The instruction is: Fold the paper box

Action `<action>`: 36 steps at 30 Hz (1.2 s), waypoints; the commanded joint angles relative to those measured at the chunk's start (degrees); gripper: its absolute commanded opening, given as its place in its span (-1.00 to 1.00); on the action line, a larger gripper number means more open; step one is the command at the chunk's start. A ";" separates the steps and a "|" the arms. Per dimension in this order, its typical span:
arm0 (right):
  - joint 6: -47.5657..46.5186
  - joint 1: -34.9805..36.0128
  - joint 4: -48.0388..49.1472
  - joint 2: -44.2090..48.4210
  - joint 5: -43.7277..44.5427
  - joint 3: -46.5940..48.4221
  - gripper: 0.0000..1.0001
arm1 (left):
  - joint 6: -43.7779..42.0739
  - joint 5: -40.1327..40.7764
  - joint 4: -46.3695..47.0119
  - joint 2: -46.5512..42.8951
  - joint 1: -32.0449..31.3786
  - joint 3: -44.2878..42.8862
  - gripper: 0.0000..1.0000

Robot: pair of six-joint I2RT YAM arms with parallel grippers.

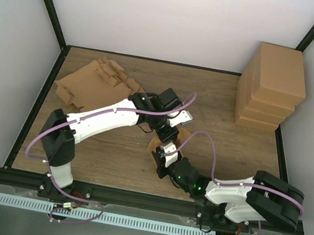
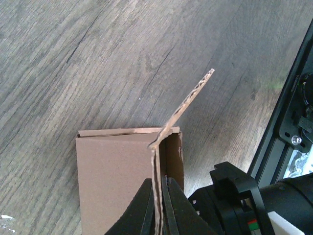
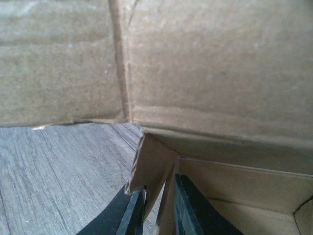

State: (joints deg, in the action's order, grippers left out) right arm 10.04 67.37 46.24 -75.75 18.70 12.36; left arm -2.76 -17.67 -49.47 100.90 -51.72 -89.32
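You have the paper box (image 2: 115,181) at the middle of the top view, probably light thin card that creases easily: left gripper (image 2: 159,215) clamped on its upright wall edge, right gripper (image 3: 157,210) part open around a small corner flap (image 3: 154,164), so grip near the scored folds.

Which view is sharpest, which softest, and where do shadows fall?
Top external: evenly lit, sharp throughout. Left wrist: paper box edge crisp, left gripper dark and blurred at the bottom. Right wrist: softest, the box very close, right gripper in shadow.
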 commanded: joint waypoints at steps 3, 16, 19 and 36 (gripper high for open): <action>-4.73 0.37 -5.59 0.12 3.04 2.93 -0.70 | -0.40 -0.67 -0.84 0.36 0.22 -0.03 -0.89; -12.74 0.34 -10.77 3.23 2.45 4.86 -0.73 | -1.02 -0.85 -1.36 0.64 0.22 -0.05 -0.89; -14.05 0.32 -12.00 3.20 4.35 5.42 -0.70 | -1.23 -0.96 -1.63 0.86 0.24 -0.07 -0.89; -7.03 -4.78 -14.16 9.73 -8.74 3.07 0.00 | -0.68 -0.81 -3.00 2.42 0.25 -3.00 -0.89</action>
State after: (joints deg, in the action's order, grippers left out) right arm 0.21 63.16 31.33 -67.61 15.18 15.84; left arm -3.27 -18.13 -49.87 101.32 -51.31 -89.78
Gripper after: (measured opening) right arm 0.462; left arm 0.054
